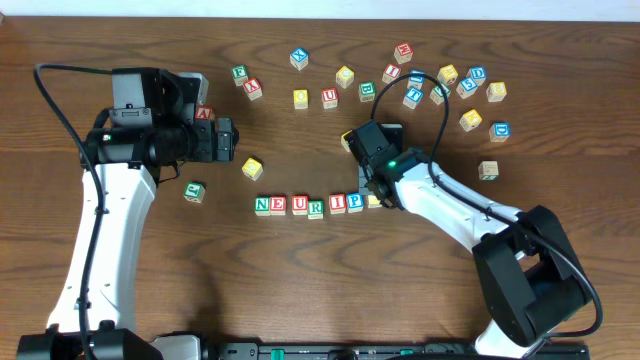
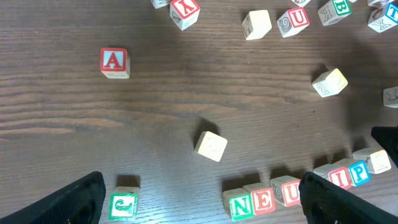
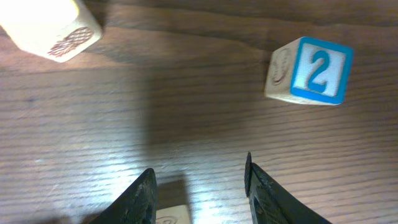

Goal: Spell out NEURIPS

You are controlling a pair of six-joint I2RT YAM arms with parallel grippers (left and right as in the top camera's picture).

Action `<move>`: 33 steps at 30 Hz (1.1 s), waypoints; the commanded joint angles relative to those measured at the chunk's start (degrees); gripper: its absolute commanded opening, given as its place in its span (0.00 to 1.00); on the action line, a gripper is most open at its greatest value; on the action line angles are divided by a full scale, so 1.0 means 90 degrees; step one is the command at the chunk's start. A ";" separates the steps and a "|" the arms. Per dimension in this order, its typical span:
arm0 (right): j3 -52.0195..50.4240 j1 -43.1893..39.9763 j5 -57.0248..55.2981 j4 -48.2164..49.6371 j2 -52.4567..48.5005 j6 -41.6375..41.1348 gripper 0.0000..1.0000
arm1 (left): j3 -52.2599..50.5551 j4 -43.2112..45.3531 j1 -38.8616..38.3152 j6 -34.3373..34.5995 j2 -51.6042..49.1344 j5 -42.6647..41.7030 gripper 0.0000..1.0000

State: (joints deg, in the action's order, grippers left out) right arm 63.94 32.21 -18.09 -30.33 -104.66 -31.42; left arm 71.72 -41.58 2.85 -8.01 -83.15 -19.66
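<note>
table [image 1: 300, 270]: dark grained wood, matt | NEURIPS cubes [image 1: 315, 206]: pale wood, painted letters

Row sits front-centre on table [image 1: 300, 275], l to r: N [image 1: 263, 205], E [image 1: 280, 205], U [image 1: 299, 205], R [image 1: 316, 207], I [image 1: 337, 204], P [image 1: 354, 203], side by side, not all touching. End cube [image 1: 373, 201] just right of P, partly under right arm [image 1: 440, 205]. Stray cube [image 1: 252, 168] behind-left of N; another [image 1: 194, 190] further left. A cube [image 2: 115, 60] back-left. Loose cluster [image 1: 447, 74] behind row, mostly back-right.

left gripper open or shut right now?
Open. The left gripper shows its fingers spread wide apart in the left wrist view, with nothing clamped between them.
</note>
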 commanded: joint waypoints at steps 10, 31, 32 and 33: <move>-0.0049 -0.0529 -0.0097 -0.0770 -0.0066 -0.0039 0.39 | 0.0141 0.0002 0.0015 -0.0131 -0.0007 -0.0095 0.98; -0.0049 -0.0136 0.0743 -0.1370 -0.0063 -0.0270 0.37 | 0.0141 0.0002 0.0015 -0.0131 -0.0007 -0.0095 0.98; -0.0049 -0.0119 0.0741 -0.1370 -0.0066 -0.0270 0.37 | 0.0141 0.0000 0.0015 -0.0131 -0.0007 -0.0095 0.98; -0.0049 -0.0095 0.0741 -0.1365 -0.0063 -0.0270 0.37 | 0.0141 0.0000 0.0015 -0.0131 -0.0007 -0.0095 0.98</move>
State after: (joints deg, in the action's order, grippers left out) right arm 63.83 30.44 -12.12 -42.61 -104.66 -32.88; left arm 71.72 -41.58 2.85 -8.01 -83.15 -19.66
